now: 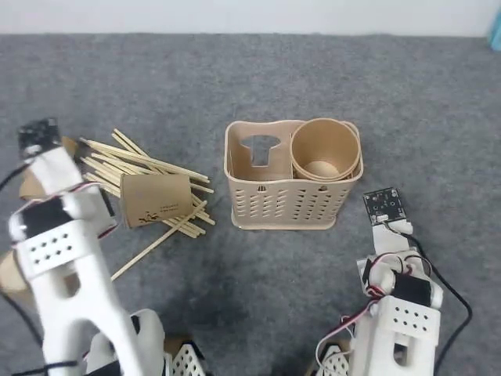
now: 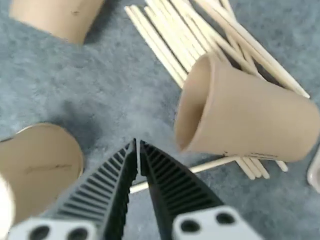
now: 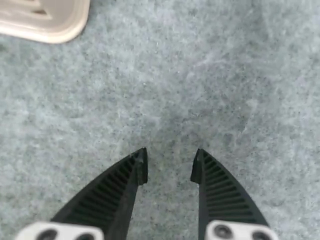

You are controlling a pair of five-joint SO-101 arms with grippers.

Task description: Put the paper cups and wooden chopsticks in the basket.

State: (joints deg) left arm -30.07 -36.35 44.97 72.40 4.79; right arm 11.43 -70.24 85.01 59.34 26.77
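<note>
A beige slotted basket (image 1: 274, 205) stands mid-table with a paper cup (image 1: 325, 149) upright in its right compartment. Left of it a paper cup (image 1: 156, 200) (image 2: 250, 125) lies on its side on a pile of wooden chopsticks (image 1: 145, 168) (image 2: 200, 35). Two more cups (image 2: 37, 167) (image 2: 57, 17) lie on the carpet close to my left gripper (image 2: 138, 146), which is shut and empty, its tips just short of the lying cup's mouth. My right gripper (image 3: 170, 165) hovers open over bare carpet, right of the basket's corner (image 3: 47, 25).
Grey carpet (image 1: 258, 86) covers the table. The left arm's white body (image 1: 59, 251) stands over the left edge and hides part of the cups there. The right arm (image 1: 395, 290) sits at the front right. One loose chopstick (image 1: 160, 239) lies diagonally in front of the pile.
</note>
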